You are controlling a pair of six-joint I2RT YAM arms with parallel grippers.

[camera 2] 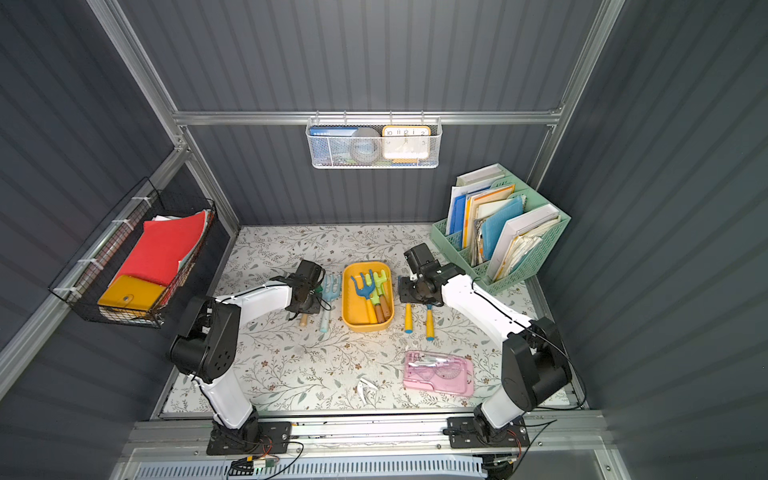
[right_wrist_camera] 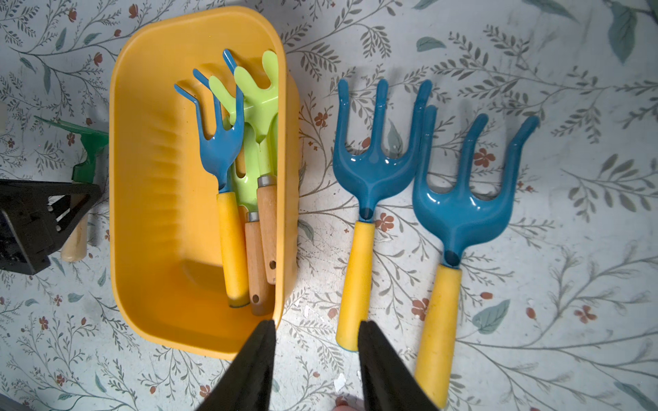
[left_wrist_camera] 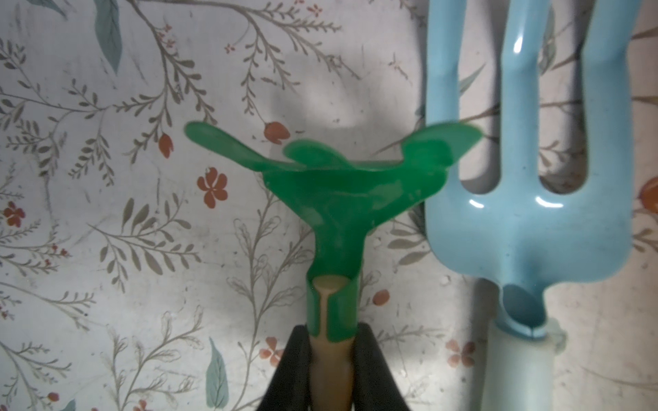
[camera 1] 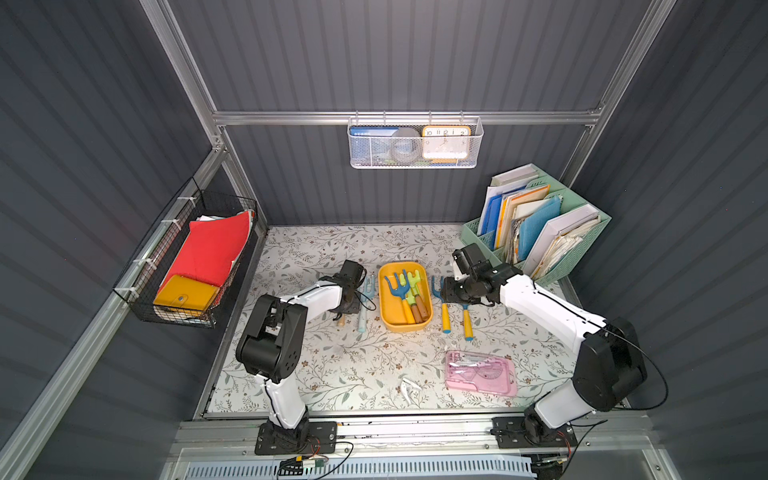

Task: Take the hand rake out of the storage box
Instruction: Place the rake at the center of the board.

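My left fingers (left_wrist_camera: 293,363), matte black wedges, pinch the tan wooden handle of the green rake (left_wrist_camera: 334,185) just below its glossy green collar. The left gripper (left_wrist_camera: 331,343) is clamped tight on it. The head is thin painted metal with three splayed, curled tines, blurred at the tips. This rake is outside the box (camera 1: 390,322), on its left side, next to a smooth pale blue fork (left_wrist_camera: 527,220) whose handle is cut off by the frame edge. It may hang just off the floral mat (left_wrist_camera: 106,213), but I cannot tell. In both top views my wrist mostly hides it.

My right gripper (right_wrist_camera: 317,329) stands parted and empty over the box's corner and a matte yellow handle. That handle belongs to one of two blue rakes (right_wrist_camera: 377,167) lying on the mat. This wrist view shows the tub's smooth, round-cornered inside. It holds another blue rake and two lime tools (right_wrist_camera: 260,103) with wooden handles.
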